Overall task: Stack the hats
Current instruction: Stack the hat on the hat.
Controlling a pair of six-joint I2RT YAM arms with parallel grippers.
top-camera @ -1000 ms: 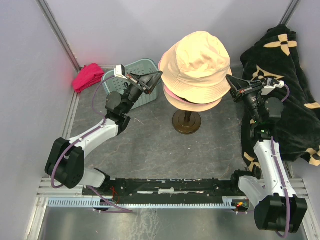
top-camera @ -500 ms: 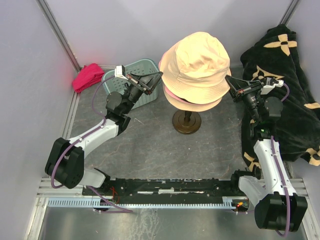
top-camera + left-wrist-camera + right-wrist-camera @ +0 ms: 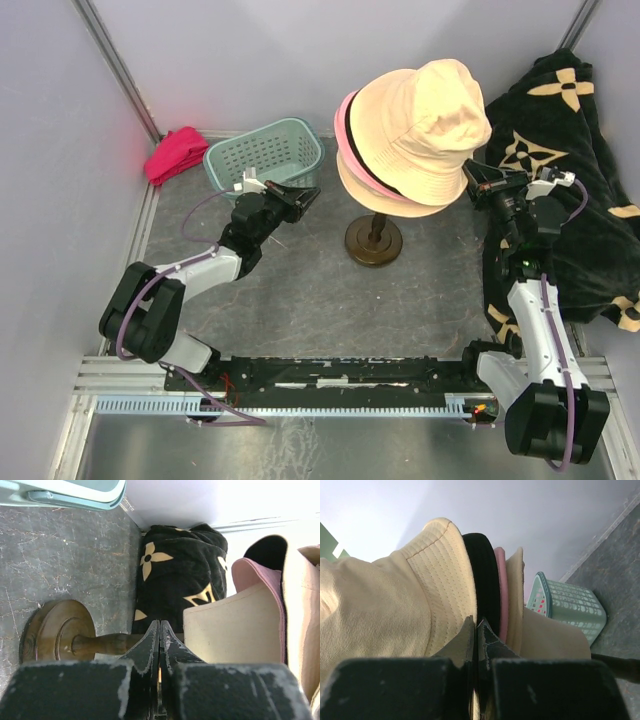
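At my far left a magenta cloth [image 3: 176,153] lies bunched against the wall, and just beside it a teal mesh basket [image 3: 265,155] stands on the grey tabletop [image 3: 320,300].

My left hand [image 3: 310,194] hangs low in front of the basket, apart from the hats. Its fingers are pressed flat together with nothing between them, and in my left wrist view they point at the post of the wooden stand [image 3: 374,243].

The stack of hats [image 3: 415,140] sits on top of that stand, tilted over toward my right. A cream hat [image 3: 425,110] is outermost. Under it come the thin brim of a black hat [image 3: 482,580], then a pink hat [image 3: 345,120], and a tan hat [image 3: 400,205] at the bottom.

My right hand [image 3: 470,183] is up at the right edge of the stack. Its fingers are closed tight together with the tips touching the brims, right where cream meets black. I cannot tell whether any fabric is pinched between them.

Behind that arm a black cloth with beige flower marks [image 3: 575,170] is draped along the right wall.
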